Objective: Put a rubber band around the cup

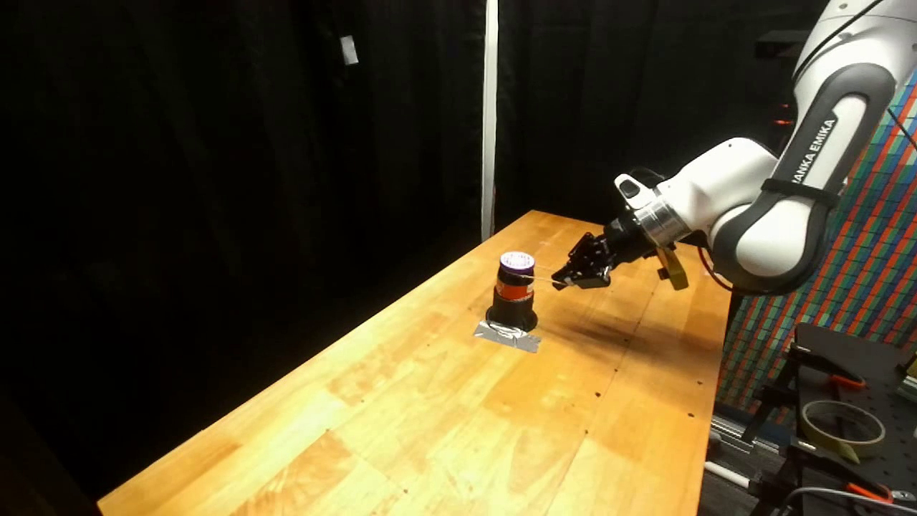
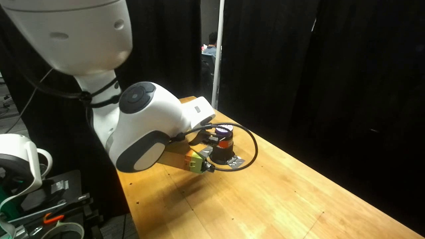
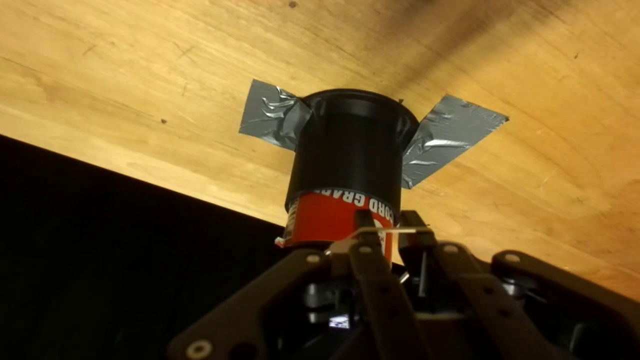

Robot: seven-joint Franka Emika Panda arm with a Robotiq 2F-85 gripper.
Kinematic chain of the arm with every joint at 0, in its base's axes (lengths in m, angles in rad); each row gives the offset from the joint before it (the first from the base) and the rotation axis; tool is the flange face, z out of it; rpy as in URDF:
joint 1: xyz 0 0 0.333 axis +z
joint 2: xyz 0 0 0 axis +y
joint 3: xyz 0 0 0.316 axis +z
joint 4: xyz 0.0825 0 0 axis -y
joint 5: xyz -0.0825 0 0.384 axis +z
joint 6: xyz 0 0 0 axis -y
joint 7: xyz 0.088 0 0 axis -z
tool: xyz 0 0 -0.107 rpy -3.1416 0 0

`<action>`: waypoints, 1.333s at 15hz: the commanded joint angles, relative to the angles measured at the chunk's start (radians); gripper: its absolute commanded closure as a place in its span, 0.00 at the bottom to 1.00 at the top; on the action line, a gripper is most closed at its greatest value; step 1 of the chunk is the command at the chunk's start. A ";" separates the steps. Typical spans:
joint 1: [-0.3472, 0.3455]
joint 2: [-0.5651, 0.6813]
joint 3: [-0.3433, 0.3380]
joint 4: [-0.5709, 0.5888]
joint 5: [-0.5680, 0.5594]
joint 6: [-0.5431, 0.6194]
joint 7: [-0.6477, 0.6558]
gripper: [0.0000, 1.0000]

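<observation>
The cup (image 1: 514, 289) is a small upright black cylinder with an orange-red label and a white-and-purple top. It also shows in an exterior view (image 2: 225, 144), partly behind the arm's cable. In the wrist view the cup (image 3: 347, 150) appears upside down, its top hidden behind the fingers. My gripper (image 1: 563, 280) is beside the cup's upper part, tilted down. Its fingertips (image 3: 391, 227) are a little apart, with a thin tan rubber band (image 3: 392, 230) stretched around their outside. The rubber band (image 1: 546, 279) runs from the fingertips to the cup just below its top. The far side is hidden.
Silver tape (image 3: 455, 131) fixes the cup's base to the wooden table (image 1: 430, 401). The table edge lies behind the cup, with black curtains beyond. A black cable (image 2: 256, 146) loops out from the wrist. A side cart (image 1: 860, 358) holds a tape roll (image 1: 842, 426).
</observation>
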 commanded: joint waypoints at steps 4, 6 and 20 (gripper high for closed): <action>0.182 0.096 -0.328 -0.028 -0.291 0.428 0.155 0.81; 0.249 0.135 -0.405 -0.011 -0.309 0.554 0.180 0.80; 0.212 -0.112 -0.269 -0.023 -0.154 0.205 0.225 0.82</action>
